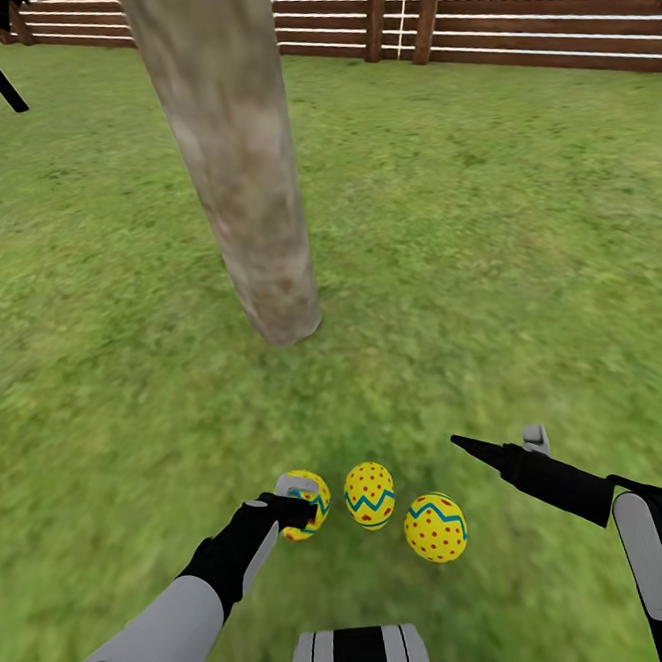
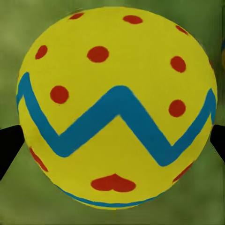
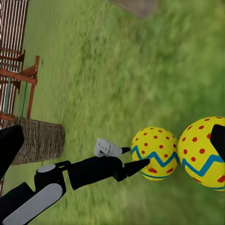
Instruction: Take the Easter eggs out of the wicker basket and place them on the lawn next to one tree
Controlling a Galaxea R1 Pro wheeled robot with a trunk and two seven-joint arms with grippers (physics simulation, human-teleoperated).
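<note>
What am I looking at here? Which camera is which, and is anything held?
A simulated wheeled robot with two arms, on a lawn. One picture is from its head camera, looking down over both arms; the other two are from a camera at each wrist. Three Easter eggs are grouped near the tree trunk: left egg, middle egg, right egg. The left gripper has its fingers either side of the left egg; gripping or released, I cannot tell. The right gripper is open, empty. The wicker basket stands further off.
</note>
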